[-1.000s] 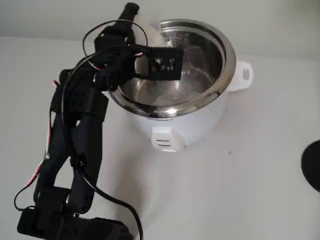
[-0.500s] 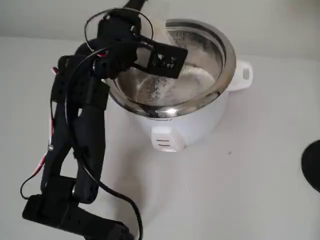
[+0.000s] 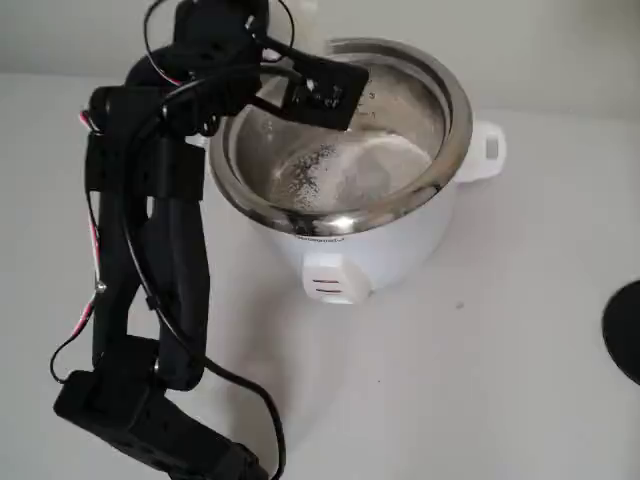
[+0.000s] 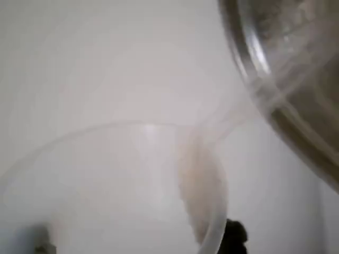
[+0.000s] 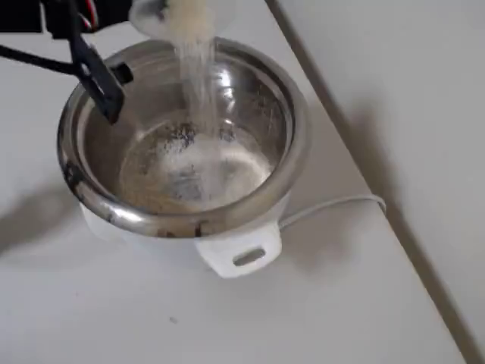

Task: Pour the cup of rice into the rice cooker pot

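We see the black arm (image 3: 150,260) reaching up from the lower left of the fixed view, wrist over the far-left rim of the rice cooker pot (image 3: 455,120). The gripper (image 3: 285,45) sits at the top edge there, mostly hidden by the wrist and the black camera board (image 3: 322,90) hanging over the pot's opening. We can't read the finger gap directly in any view.

Overhead view: the cup (image 5: 163,11) is at the top edge, tipped over the pot's far rim (image 5: 299,136), mouth pointing down into the bowl. The rice (image 5: 195,68) falls from it in a pale stream and lands on the steel floor, where a thin scattered layer (image 5: 193,171) already lies. Since the cup is held tilted in mid-air at the arm's end, we take the gripper as clamped on it.

Wrist view: the cup's translucent rim (image 4: 214,211) arcs across the lower frame, with a pale smear of rice (image 4: 198,180) against its inner wall. The pot's steel rim (image 4: 265,90) runs diagonally through the upper right. All blurred.

The pot sits inside the white cooker body (image 3: 400,250), side handle (image 3: 488,150) to the right in the fixed view, front latch (image 3: 328,280) facing the camera. The cooker stands on the white table (image 3: 480,380); a white cord (image 5: 333,206) trails off from it in the overhead view. A dark round object (image 3: 625,330) is cut by the right edge.
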Motion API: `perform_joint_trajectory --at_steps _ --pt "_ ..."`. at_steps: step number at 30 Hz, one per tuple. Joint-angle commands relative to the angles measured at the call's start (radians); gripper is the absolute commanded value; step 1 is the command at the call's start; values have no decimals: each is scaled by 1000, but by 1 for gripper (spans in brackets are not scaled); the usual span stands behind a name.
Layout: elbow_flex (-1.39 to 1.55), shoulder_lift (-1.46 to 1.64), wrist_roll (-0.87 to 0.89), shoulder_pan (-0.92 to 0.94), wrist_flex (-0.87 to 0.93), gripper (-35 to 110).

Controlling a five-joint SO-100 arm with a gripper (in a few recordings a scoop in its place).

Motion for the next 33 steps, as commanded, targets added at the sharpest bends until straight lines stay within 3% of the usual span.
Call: perform_joint_trajectory --at_steps 1,18,33 --pt "-91 6 15 -14 5 21" --pt "-199 -32 29 -20 35 21" --pt "-199 -61 216 5 110 22"
